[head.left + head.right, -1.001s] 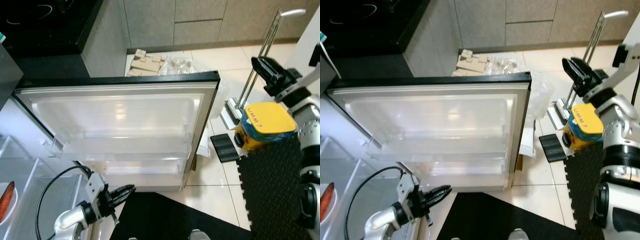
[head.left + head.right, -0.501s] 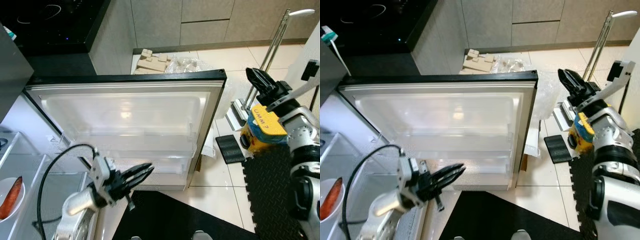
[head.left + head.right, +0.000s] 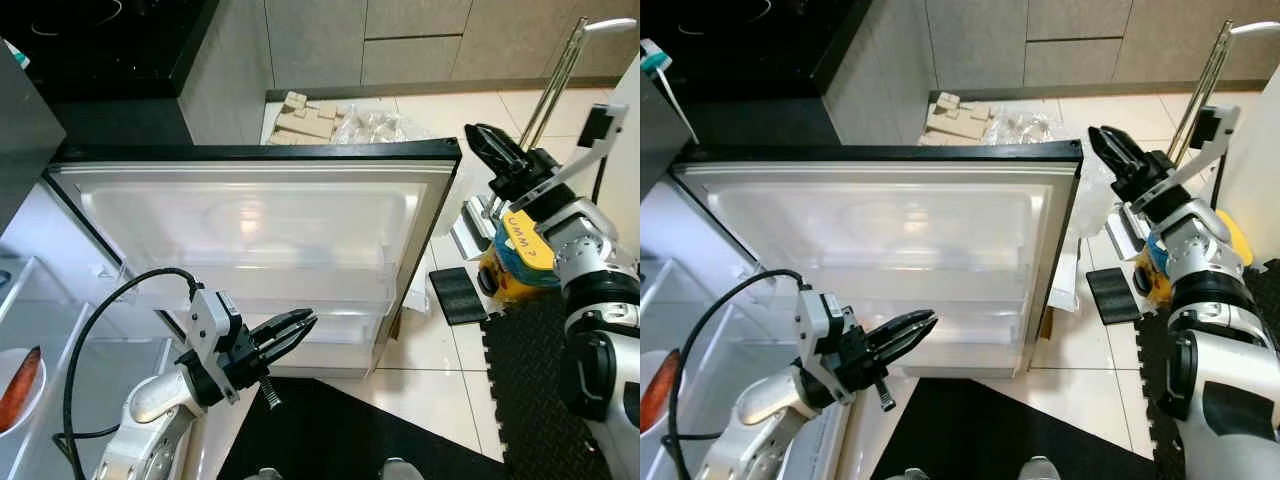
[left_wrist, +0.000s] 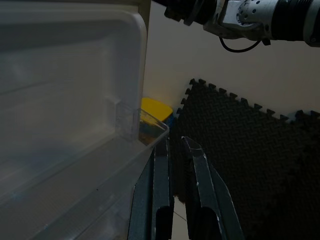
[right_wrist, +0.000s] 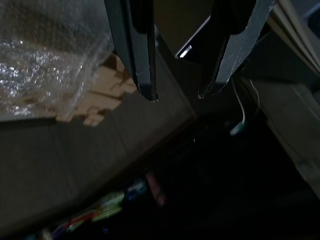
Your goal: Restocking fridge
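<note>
The white fridge door with clear shelves (image 3: 250,250) stands open before you. Your left gripper (image 3: 295,325) hovers narrow-jawed by its lowest shelf; your right gripper (image 3: 485,145), wide-jawed, nears its black outer edge.

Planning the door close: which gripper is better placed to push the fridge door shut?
Probably right. The right gripper, fingers apart, hangs just off the fridge door at its free edge. The left gripper, holding nothing, sits low against the door's inner shelves.

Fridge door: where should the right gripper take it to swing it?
Probably the free outer edge of the fridge door, near its top corner, approached from the robot's right. That thin dark rim sits farthest from the hinge, and the open right gripper is beside it.
</note>
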`<state>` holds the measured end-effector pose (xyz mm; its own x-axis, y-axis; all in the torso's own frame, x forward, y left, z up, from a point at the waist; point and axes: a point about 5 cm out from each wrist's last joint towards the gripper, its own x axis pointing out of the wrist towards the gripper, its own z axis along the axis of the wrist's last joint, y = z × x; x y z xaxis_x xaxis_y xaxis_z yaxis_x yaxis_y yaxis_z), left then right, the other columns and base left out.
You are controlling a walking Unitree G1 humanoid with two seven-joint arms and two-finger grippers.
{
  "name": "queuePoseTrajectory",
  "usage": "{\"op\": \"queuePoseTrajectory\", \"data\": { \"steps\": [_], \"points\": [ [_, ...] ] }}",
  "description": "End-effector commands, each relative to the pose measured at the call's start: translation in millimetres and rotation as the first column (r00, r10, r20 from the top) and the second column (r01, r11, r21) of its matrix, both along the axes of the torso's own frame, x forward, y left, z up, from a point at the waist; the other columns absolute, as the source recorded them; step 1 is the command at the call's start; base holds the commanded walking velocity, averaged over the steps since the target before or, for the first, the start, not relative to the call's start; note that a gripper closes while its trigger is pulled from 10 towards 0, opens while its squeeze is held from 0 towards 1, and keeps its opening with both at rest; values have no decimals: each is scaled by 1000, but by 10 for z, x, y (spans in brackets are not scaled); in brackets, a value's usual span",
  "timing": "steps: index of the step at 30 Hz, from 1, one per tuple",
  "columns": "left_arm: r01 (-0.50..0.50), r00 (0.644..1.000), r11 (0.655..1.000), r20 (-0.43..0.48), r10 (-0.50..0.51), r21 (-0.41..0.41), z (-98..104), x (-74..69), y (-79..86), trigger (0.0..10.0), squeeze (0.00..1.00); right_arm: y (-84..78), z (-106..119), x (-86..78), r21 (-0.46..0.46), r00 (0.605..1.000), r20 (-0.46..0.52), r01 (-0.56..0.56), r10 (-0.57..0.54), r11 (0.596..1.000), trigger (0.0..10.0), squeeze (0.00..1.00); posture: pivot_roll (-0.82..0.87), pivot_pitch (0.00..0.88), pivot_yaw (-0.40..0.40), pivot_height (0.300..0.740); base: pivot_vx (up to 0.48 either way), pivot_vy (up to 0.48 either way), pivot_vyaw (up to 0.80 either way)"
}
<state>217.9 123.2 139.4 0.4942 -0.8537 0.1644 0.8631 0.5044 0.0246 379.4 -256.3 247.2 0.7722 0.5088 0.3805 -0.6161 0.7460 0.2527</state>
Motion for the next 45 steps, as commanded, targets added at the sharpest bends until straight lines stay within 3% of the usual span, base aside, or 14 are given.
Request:
{"op": "queuePoseTrajectory", "data": {
  "steps": [1,9,23,24,25,29,32,34,38,45],
  "points": [
    [-25,999,998,-26,27,57,-25,-31,46,10000,0,27,-14,10,-44,1000,-13,-17,16,999,10000,0,-136,156,-4,721,0,0,0],
    [-122,990,986,-51,129,115,-167,-99,190,10000,0,-9,-48,3,-101,998,-54,-32,27,994,10000,0,-115,158,-82,721,0,0,0],
    [-139,986,981,-77,150,134,-235,-182,241,10000,0,-19,-75,-14,-122,996,-70,-71,63,990,10000,0,-108,162,-83,721,0,0,0],
    [-136,986,981,-77,147,137,-238,-176,249,10000,0,8,-106,-31,-133,991,-79,-118,108,984,10000,0,-109,161,-77,721,0,0,0],
    [-128,987,982,-77,140,142,-240,-157,269,10000,0,92,-167,-72,-140,969,-98,-241,228,960,10000,0,-111,162,-68,721,0,0,0],
    [-123,988,982,-78,136,146,-242,-146,288,10000,0,157,-195,-102,-133,943,-106,-329,316,935,10000,0,-108,164,-63,721,0,0,0],
    [-117,987,981,-90,132,155,-264,-158,309,10000,0,217,-164,-196,-92,862,-108,-504,494,859,10000,0,-104,165,-63,721,0,0,0],
    [-117,987,981,-91,132,156,-266,-160,310,10000,0,219,-160,-203,-90,857,-108,-514,504,853,10000,0,-104,165,-63,721,0,0,0],
    [-120,985,978,-101,139,173,-293,-206,351,10000,0,171,-22,-302,-65,806,-55,-592,590,803,10000,0,-99,167,-65,721,0,0,0],
    [-127,980,968,-122,156,217,-345,-274,449,10000,0,-42,118,-364,-60,847,-3,-531,532,845,10000,0,-99,169,-63,721,0,0,0]
  ]
}}
